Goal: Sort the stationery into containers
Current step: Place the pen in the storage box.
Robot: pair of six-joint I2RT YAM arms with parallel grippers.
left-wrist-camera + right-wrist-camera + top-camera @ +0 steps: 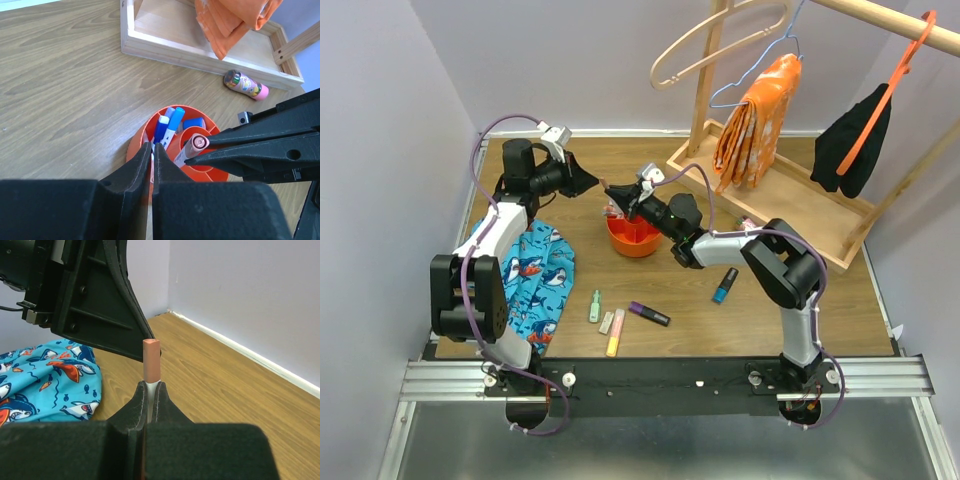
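Note:
The red-orange bowl (633, 237) stands mid-table and holds several blue and white markers (165, 127). My right gripper (620, 193) is shut on a white marker with a pink cap (151, 360), held upright just above the bowl's central cup (192, 149). My left gripper (588, 181) is shut and empty, hovering just left of the bowl, its fingertips (152, 150) over the rim. Loose on the table lie a pale green marker (594, 305), a yellow highlighter (616, 332), a purple marker (648, 314) and a blue marker (725, 285).
A blue shark-print cloth (535, 275) lies at the left. The wooden rack base (790, 200) stands at the back right, with orange (755, 125) and black (850, 140) clothes hanging. A glittery pink-ended tube (245, 85) lies against the rack base.

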